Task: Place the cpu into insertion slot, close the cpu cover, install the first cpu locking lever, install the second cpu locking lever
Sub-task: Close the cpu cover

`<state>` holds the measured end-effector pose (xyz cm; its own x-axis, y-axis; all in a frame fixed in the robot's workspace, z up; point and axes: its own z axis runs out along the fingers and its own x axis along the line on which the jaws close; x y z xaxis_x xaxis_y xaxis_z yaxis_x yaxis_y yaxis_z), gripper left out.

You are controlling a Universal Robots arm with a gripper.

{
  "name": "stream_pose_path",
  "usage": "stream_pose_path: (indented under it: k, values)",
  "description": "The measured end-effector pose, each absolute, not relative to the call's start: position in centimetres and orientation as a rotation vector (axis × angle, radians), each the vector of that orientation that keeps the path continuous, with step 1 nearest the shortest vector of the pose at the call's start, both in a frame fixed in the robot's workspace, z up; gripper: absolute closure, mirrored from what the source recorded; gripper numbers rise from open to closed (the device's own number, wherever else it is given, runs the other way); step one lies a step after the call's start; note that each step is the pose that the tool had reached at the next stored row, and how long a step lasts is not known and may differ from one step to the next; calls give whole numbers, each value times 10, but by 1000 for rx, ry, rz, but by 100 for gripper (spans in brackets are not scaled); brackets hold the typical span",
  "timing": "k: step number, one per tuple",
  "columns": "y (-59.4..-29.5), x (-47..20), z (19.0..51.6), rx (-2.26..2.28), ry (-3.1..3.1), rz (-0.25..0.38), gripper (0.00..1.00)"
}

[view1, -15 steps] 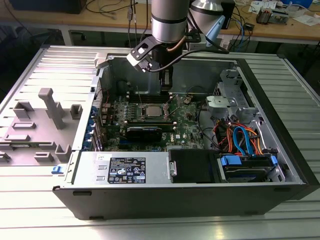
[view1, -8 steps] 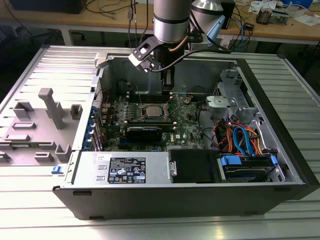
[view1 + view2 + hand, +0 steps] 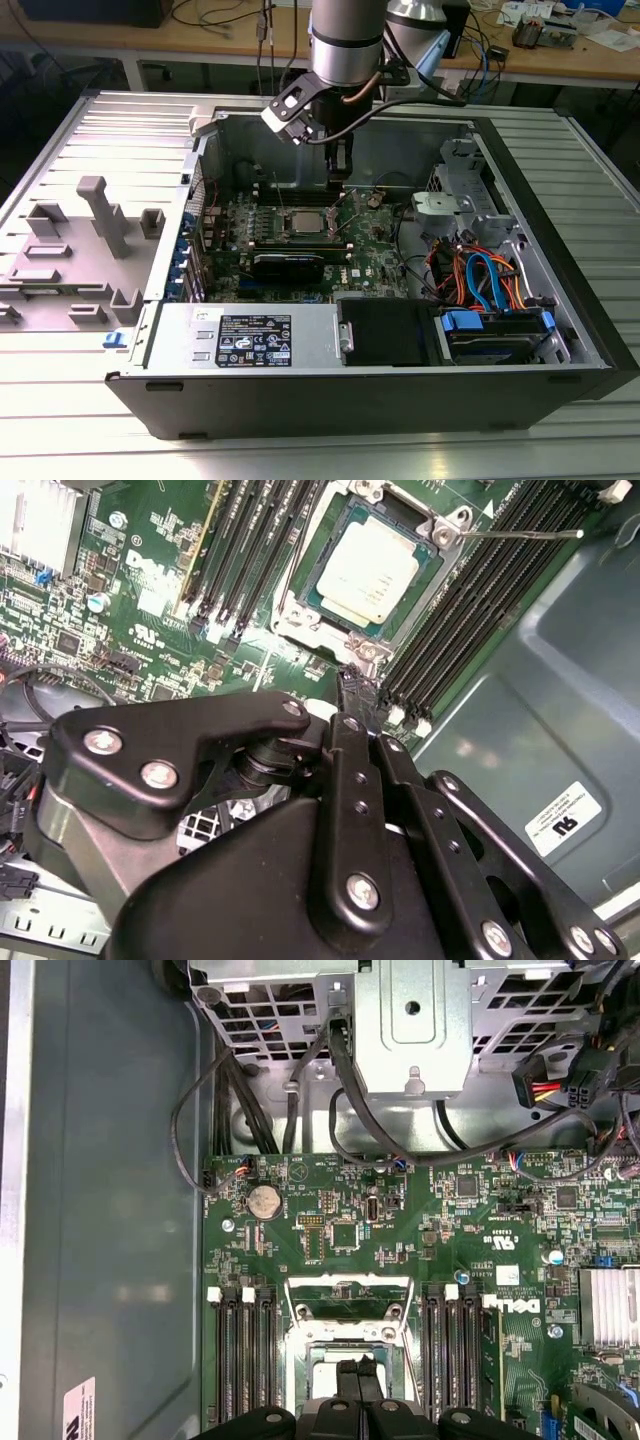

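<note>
Silver-grey on top, the small flat square cpu [image 3: 378, 572] lies inside the insertion slot [image 3: 328, 542], the square socket with a dark metal rim set into the green circuit board [image 3: 290, 1250]. In the exterior view we find the same cpu [image 3: 300, 222] near the middle of the open grey metal computer case [image 3: 180, 335]. We read the cpu cover [image 3: 350, 1283], a thin frame of dull grey metal with a large square window, as swung up off the socket, since in the first wrist view green board shows through its window; we judge it not yet closed. One thin bright wire locking lever [image 3: 520, 534] juts out sideways over the long black memory strips [image 3: 470, 595] and looks unlatched. The black gripper [image 3: 347, 680] hangs at the edge of the socket, and it does not touch. Its two fingers [image 3: 347, 1380] are drawn together with a hairline gap at most, and we see nothing held between them. Risks, in our judgement: a fingertip this close could nudge the chip sideways, and a cover pressed down on a skewed chip would bend the socket's contacts. A slip off the thin lever could drive the tip into the memory strips or the small parts soldered beside them.
</note>
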<state>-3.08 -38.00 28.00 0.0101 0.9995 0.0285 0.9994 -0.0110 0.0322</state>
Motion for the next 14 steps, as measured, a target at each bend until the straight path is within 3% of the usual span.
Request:
stream_pose_path:
  k: [14]
  values:
    - [-380, -27, 280, 2231, 2207, 67, 89]
